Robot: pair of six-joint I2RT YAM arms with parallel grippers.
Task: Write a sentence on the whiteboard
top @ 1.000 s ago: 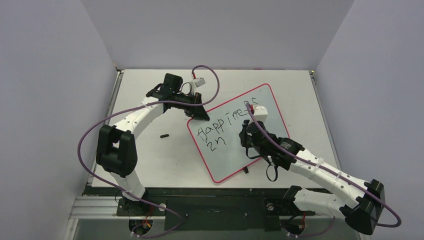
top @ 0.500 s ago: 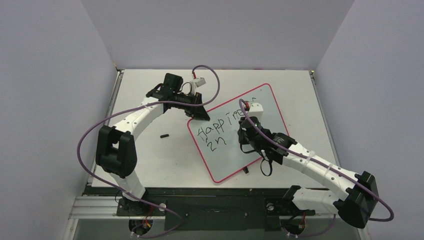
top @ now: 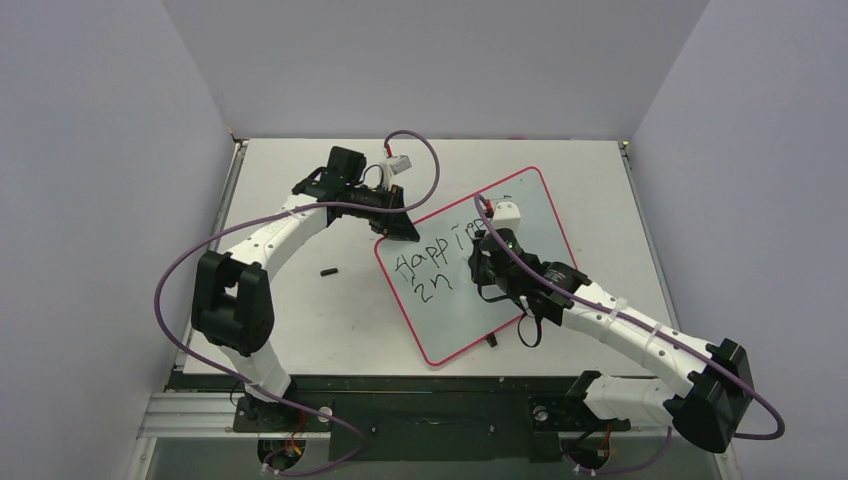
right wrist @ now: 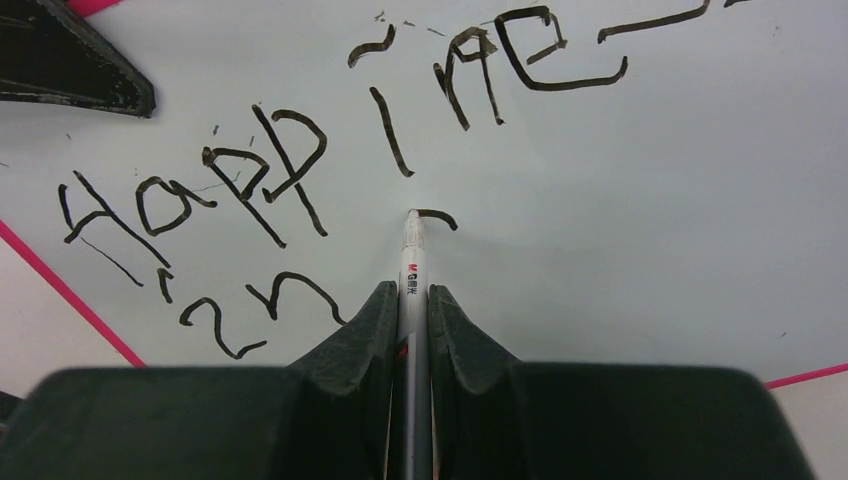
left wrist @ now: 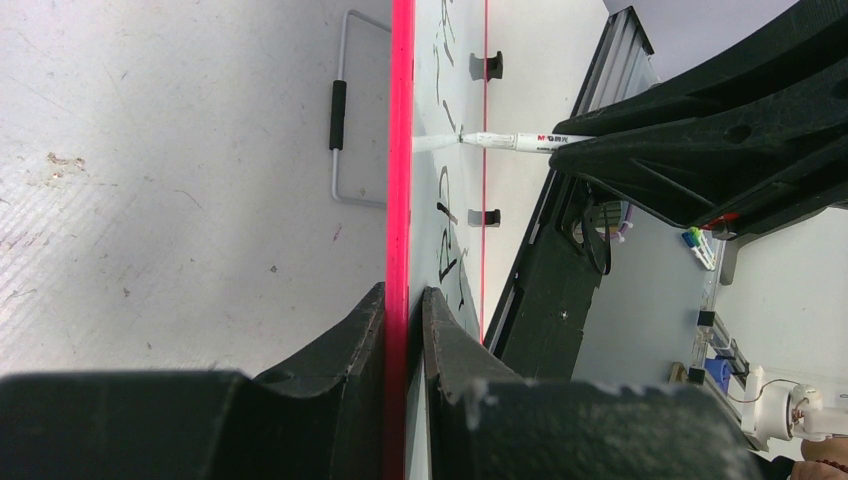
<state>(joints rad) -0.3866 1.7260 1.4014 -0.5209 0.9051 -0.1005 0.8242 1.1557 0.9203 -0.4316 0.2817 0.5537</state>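
The whiteboard [top: 470,305], white with a thin red rim, lies slanted on the table. My left gripper [top: 400,228] is shut on its far-left corner; in the left wrist view the jaws [left wrist: 403,300] pinch the red rim. The sentence [top: 432,255] reads roughly "Happine" with "in" on a second line [right wrist: 290,170]. My right gripper [right wrist: 412,295] is shut on a white marker [right wrist: 412,255]. The marker's tip touches the board right of "in", at a short fresh curved stroke [right wrist: 437,215]. From above, the right wrist hides the right gripper [top: 484,262] and the end of the first line.
The black sleeve of a wire stand shows on the grey table [top: 300,330] left of the board. A black tab [top: 492,342] sticks out at the board's near edge. The wire stand [left wrist: 340,110] lies behind the board. Walls close in on three sides.
My right arm has carried the marker a little leftward, beside "in". The left arm and the board have not moved.
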